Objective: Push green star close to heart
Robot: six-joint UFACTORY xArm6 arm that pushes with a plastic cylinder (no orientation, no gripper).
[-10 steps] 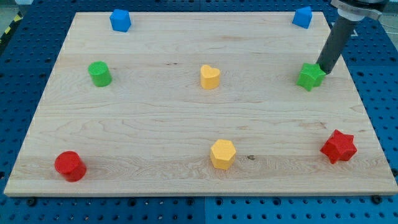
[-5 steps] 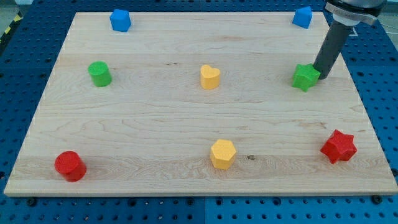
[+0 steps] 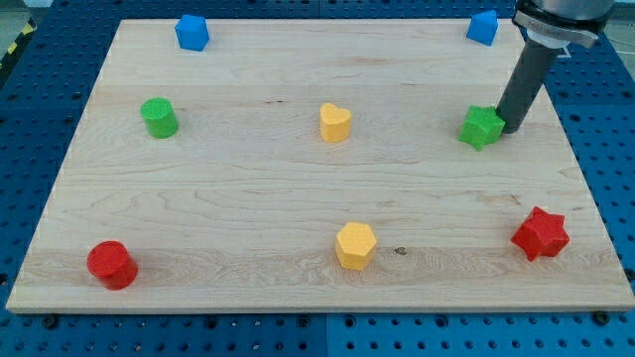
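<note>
The green star (image 3: 481,128) lies on the right part of the wooden board (image 3: 248,198). The yellow heart (image 3: 335,122) sits near the board's middle, well to the star's left. My tip (image 3: 508,129) rests on the board right against the star's right side. The dark rod rises from it toward the view's top right.
A green cylinder (image 3: 158,117) stands at the left. Blue blocks sit at the top left (image 3: 191,32) and top right (image 3: 483,27). A yellow hexagon (image 3: 355,245), a red cylinder (image 3: 110,265) and a red star (image 3: 540,234) lie along the bottom.
My tip has moved left and pushed the green star a little to the left, toward the heart. The other blocks have not moved.
</note>
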